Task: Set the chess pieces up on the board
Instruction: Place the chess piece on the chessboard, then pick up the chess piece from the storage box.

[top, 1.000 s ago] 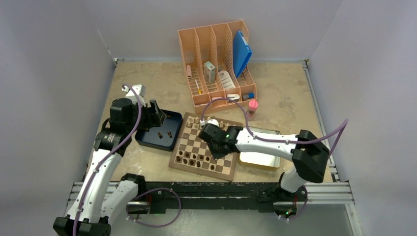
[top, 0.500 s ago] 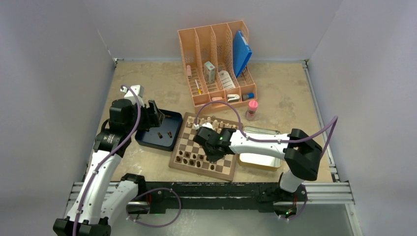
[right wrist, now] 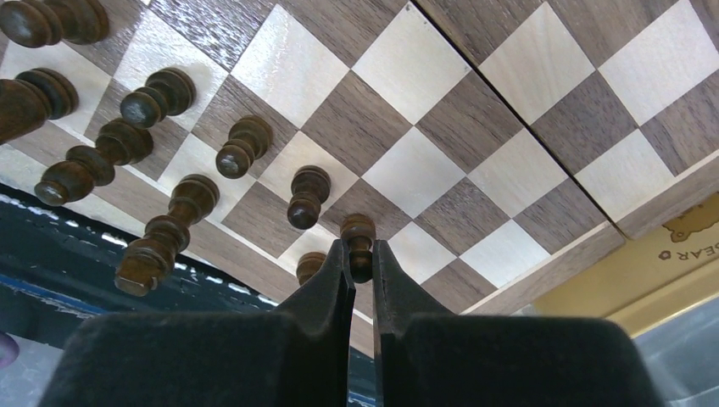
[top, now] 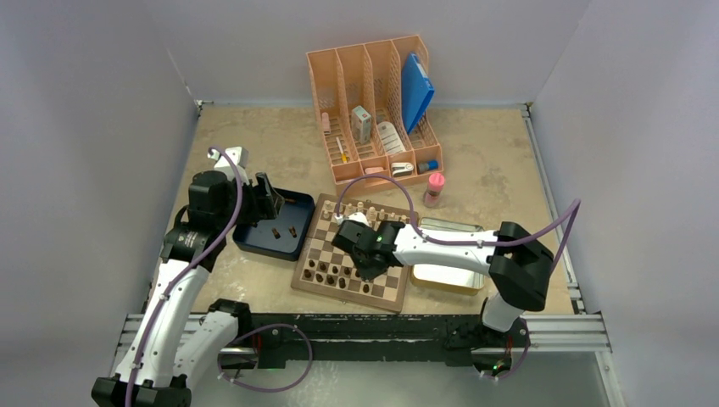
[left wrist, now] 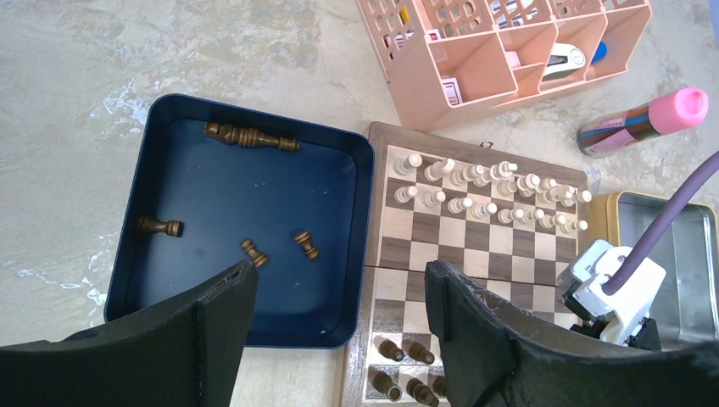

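Dark chess pieces [right wrist: 161, 95]: upright in 2 rows along the near edge of the board [right wrist: 441, 165]; a few more lying loose in the dark blue tray [left wrist: 254, 195].
Pawn [right wrist: 358, 231]: upright at the right end of those rows, base in view beyond the fingertips; cannot tell whether resting on its square.
Right gripper [right wrist: 360, 254]: low over the board's near half, fingers pressed almost together, pinching the pawn.
Left gripper [left wrist: 339, 275]: fingers spread wide, holding nothing, hanging above the tray.
Pale pieces [left wrist: 492, 191]: 2 rows along the board's far edge.
Tray: just left of the board.
Metal tin [left wrist: 670, 246]: just right of the board.
Pink organizer [left wrist: 475, 59]: beyond the board.
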